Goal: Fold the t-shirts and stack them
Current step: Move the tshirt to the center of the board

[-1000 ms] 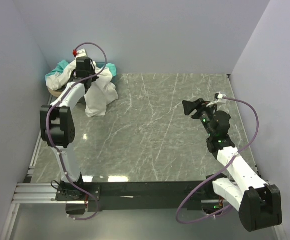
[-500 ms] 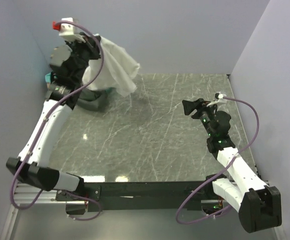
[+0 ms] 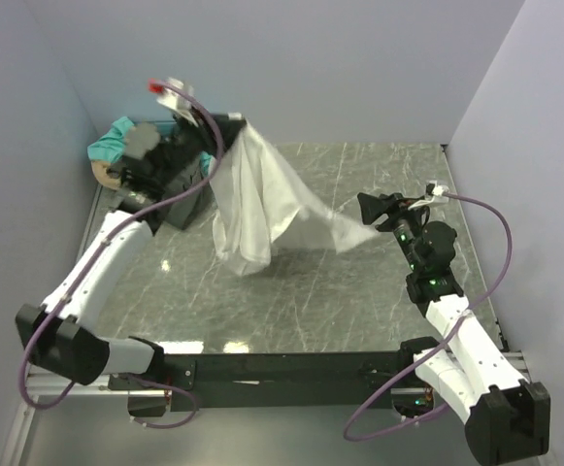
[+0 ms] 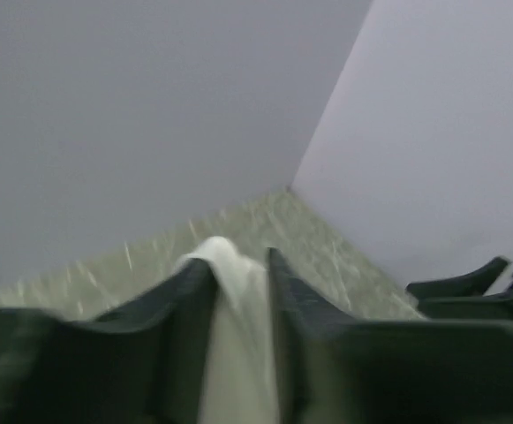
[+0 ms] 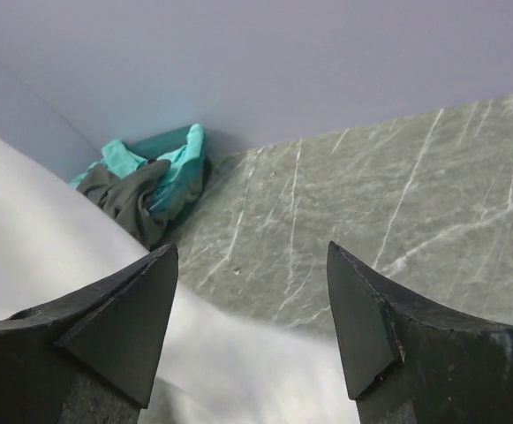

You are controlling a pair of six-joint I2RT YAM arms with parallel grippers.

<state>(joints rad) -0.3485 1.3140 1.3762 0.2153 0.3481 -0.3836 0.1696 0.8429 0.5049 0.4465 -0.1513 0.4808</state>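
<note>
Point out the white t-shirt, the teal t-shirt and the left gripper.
white t-shirt (image 3: 262, 199), top external view, middle of the hanging cloth.
teal t-shirt (image 5: 184, 159), right wrist view, its bright upper fold.
left gripper (image 4: 240, 263), left wrist view, between fingertips pinching white cloth.

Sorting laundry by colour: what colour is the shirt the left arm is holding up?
The shirt is white, seen best in the top external view.

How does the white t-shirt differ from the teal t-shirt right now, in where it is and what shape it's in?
The white t-shirt hangs lifted, pinched in the left gripper; the teal t-shirt lies in the far corner, unheld. The white one is spread into a long sheet; the teal one is bunched in a heap. Neither is folded yet.
</note>
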